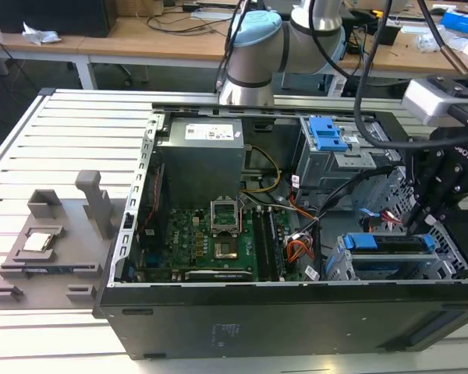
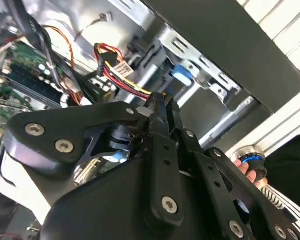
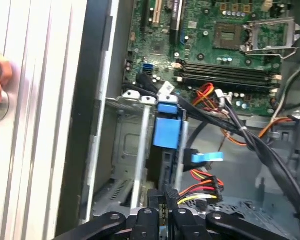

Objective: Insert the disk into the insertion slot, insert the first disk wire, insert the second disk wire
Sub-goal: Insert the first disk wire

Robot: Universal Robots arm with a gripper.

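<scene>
Entry: my pincer, clenched, apparently on the red-yellow wire bundle near the disk; disk seated in insertion slot.

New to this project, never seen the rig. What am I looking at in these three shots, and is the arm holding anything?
It is one robot arm, silver tubes with pale blue joints, working inside a black desktop computer case lying open on a slatted aluminium table. The exterior view looks on from off the arm; both wrist views ride on the arm and look along its black hand. The silver hard drive in its bright blue carrier sits in the perforated silver drive cage. The hand appears to be gripping a red, yellow and black wire bundle near that cage. On the exterior view's left, a grey plastic fixture holds a square silver processor chip.
</scene>
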